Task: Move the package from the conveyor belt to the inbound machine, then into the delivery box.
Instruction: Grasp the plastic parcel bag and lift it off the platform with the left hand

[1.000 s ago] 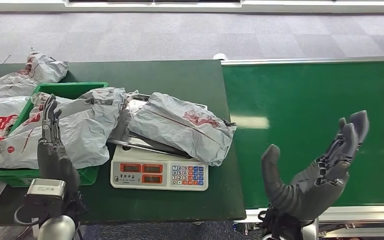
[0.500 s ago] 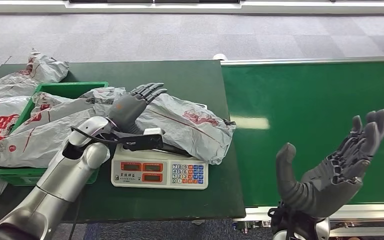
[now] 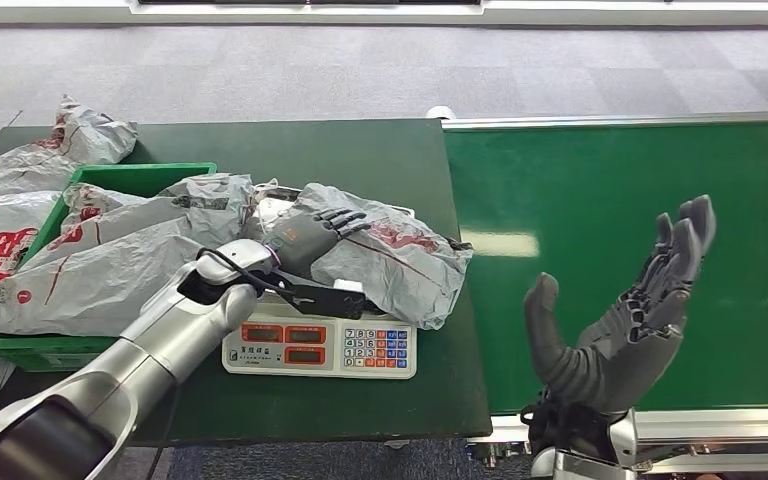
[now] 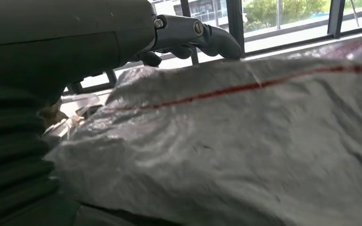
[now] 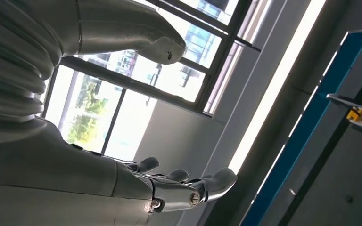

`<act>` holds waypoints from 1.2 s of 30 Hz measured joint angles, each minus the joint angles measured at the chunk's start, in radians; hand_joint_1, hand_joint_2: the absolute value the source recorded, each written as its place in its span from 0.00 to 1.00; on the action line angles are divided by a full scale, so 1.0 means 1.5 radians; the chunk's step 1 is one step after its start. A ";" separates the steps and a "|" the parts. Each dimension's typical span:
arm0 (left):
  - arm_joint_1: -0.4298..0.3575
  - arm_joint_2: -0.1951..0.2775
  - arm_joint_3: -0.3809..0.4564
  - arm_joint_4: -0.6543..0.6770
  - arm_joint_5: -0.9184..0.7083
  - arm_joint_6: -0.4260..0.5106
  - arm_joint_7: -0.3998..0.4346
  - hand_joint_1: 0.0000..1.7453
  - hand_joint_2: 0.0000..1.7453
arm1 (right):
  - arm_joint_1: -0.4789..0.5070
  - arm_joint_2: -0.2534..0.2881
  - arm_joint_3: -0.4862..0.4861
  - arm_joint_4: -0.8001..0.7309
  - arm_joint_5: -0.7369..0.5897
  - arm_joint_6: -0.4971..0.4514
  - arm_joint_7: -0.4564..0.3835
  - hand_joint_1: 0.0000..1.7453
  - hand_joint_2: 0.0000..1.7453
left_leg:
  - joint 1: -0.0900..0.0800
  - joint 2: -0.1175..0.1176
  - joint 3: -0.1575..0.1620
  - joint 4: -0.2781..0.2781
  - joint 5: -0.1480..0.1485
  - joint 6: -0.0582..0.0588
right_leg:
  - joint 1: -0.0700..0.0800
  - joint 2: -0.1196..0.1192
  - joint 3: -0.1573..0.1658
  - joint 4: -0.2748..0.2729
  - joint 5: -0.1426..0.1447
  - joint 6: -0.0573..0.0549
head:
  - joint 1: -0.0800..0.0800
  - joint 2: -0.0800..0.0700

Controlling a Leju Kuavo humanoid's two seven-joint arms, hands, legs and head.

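Green table: package [image 3: 380, 255] on scale [image 3: 318, 345], left hand [image 3: 305, 238] fingers [image 3: 345, 218] resting atop.

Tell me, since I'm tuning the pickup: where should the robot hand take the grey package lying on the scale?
Probably its near-left end, coming from above on the left, where the left robot hand rests: the grey package is soft, flat, and overhangs the scale.

The silver left arm reaches forward and inward, its left robot hand [image 3: 312, 235] laid palm-down, fingers extended. The right robot hand [image 3: 620, 320] is raised, palm open, fingers spread upward, thumb apart, holding nothing.
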 joint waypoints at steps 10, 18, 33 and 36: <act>0.002 -0.058 -0.017 0.088 0.035 0.081 -0.001 0.00 1.00 | -0.039 0.000 0.022 0.035 -0.011 0.010 0.018 0.00 1.00 | 0.000 0.000 -0.001 0.000 0.000 0.000 | 0.000 -0.001 0.000 0.000 0.000 0.000 | 0.000 0.000; 0.003 -0.097 -0.016 0.126 0.046 0.125 0.002 0.00 1.00 | -0.058 0.000 0.038 0.056 -0.022 0.014 0.023 0.00 1.00 | 0.000 -0.001 -0.001 0.000 0.000 0.000 | 0.000 -0.001 0.000 0.000 0.000 0.000 | 0.000 0.000; 0.006 -0.114 -0.015 0.155 0.027 0.153 0.008 1.00 1.00 | -0.071 0.000 0.053 0.088 -0.027 0.021 0.022 0.00 1.00 | 0.000 -0.001 -0.001 0.000 0.000 0.000 | 0.000 -0.001 0.000 0.000 0.000 0.000 | 0.000 0.000; 0.006 -0.108 -0.009 0.154 0.016 0.160 0.008 1.00 1.00 | -0.072 0.000 0.055 0.094 -0.027 0.022 0.023 0.00 1.00 | 0.000 -0.001 -0.001 0.000 0.000 0.000 | 0.000 -0.001 0.000 0.000 0.000 0.000 | 0.000 0.000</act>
